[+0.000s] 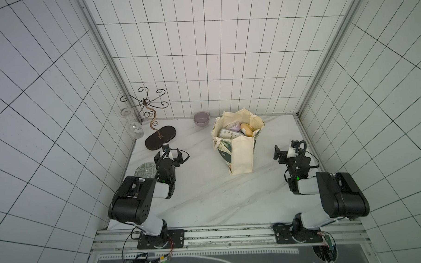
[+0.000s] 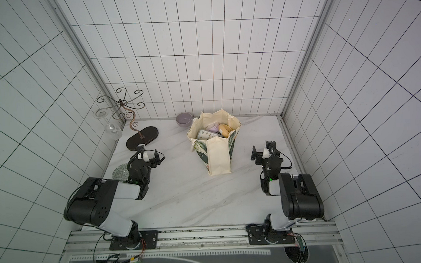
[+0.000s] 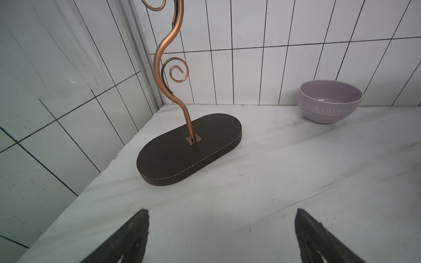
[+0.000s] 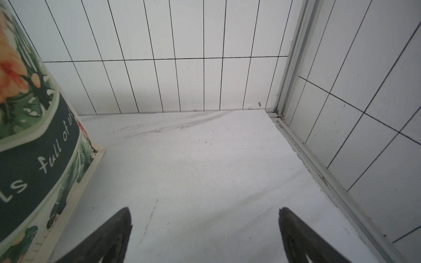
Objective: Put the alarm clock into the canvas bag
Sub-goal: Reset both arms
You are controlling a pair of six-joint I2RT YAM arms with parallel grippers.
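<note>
The canvas bag point(image 1: 240, 157) stands upright, mouth open, on the tabletop point(image 1: 207, 199). Inside it lie a pale slab point(image 1: 230, 134) with digit-like marks, a lilac thing point(image 1: 236, 128) and a tan rounded thing point(image 1: 246, 129); which of them is the alarm clock cannot be told. The left gripper point(image 1: 173, 151) hangs well to the bag's left and the right gripper point(image 1: 284, 150) near its right, both with jaws spread wide and holding nothing. A lilac bowl point(image 1: 201, 118) sits just behind the bag's left corner.
</note>
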